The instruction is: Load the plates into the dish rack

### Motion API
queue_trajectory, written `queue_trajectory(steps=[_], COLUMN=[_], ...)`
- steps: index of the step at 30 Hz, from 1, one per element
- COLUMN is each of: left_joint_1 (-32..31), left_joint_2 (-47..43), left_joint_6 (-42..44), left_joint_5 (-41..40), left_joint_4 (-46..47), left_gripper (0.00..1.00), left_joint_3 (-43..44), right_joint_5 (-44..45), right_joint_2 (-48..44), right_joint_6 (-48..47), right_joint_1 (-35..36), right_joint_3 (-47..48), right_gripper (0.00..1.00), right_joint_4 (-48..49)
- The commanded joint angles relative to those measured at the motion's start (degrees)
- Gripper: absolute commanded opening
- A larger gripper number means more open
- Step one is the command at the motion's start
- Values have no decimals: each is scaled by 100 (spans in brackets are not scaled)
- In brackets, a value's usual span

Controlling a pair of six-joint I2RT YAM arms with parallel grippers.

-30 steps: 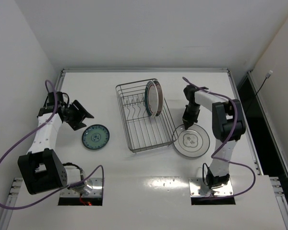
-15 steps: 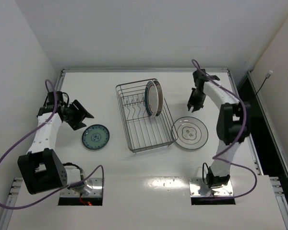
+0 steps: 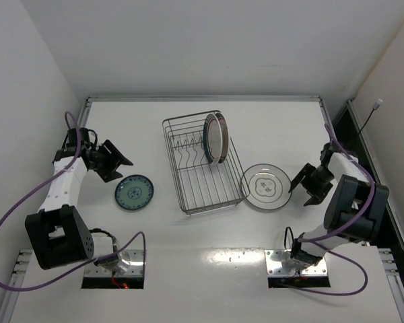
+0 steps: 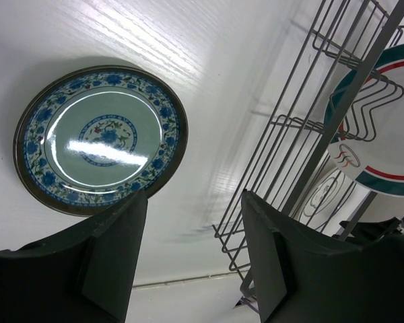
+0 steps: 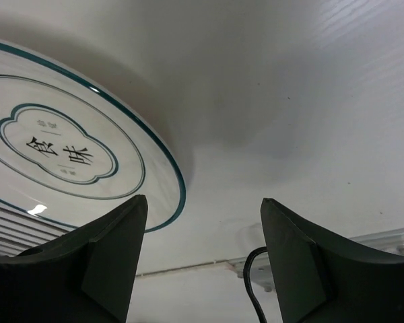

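The dish rack (image 3: 202, 168) stands at the table's middle with two plates (image 3: 215, 138) upright on edge at its far end. A small teal patterned plate (image 3: 135, 192) lies flat to the left of the rack. A white plate with a teal rim (image 3: 266, 186) lies flat against the rack's right side. My left gripper (image 3: 116, 165) hovers open just up and left of the small plate (image 4: 101, 138), with nothing between its jaws (image 4: 194, 202). My right gripper (image 3: 301, 188) is open and empty beside the white plate's (image 5: 60, 155) right edge (image 5: 203, 202).
The rack's wire wall (image 4: 310, 134) and a red-lined plate (image 4: 384, 141) inside it show in the left wrist view. A raised rim (image 3: 202, 99) borders the table's far side. A black cable (image 5: 252, 282) lies near the right gripper.
The right gripper was shut at the white plate's rim, lifted away to the back, then swung down to the plate's right side and opened. The plate shifted slightly. The left arm stayed put.
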Motion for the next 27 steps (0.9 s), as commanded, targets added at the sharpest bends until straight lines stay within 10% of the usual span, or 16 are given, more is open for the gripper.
queue_trajectory(steps=[1, 27], left_joint_1=[71, 71], left_joint_2=[8, -115], left_joint_6=[25, -80], left_joint_5=[117, 160], left_joint_4=[143, 91], left_gripper=[55, 55], left_joint_3=[53, 106], right_joint_5=[-741, -1446], right_joint_2=[126, 674], right_joint_6=[-264, -27], right_joint_1=[-157, 63], right_joint_3=[-188, -743], right_gripper=[65, 0], right_joint_4=[490, 1827])
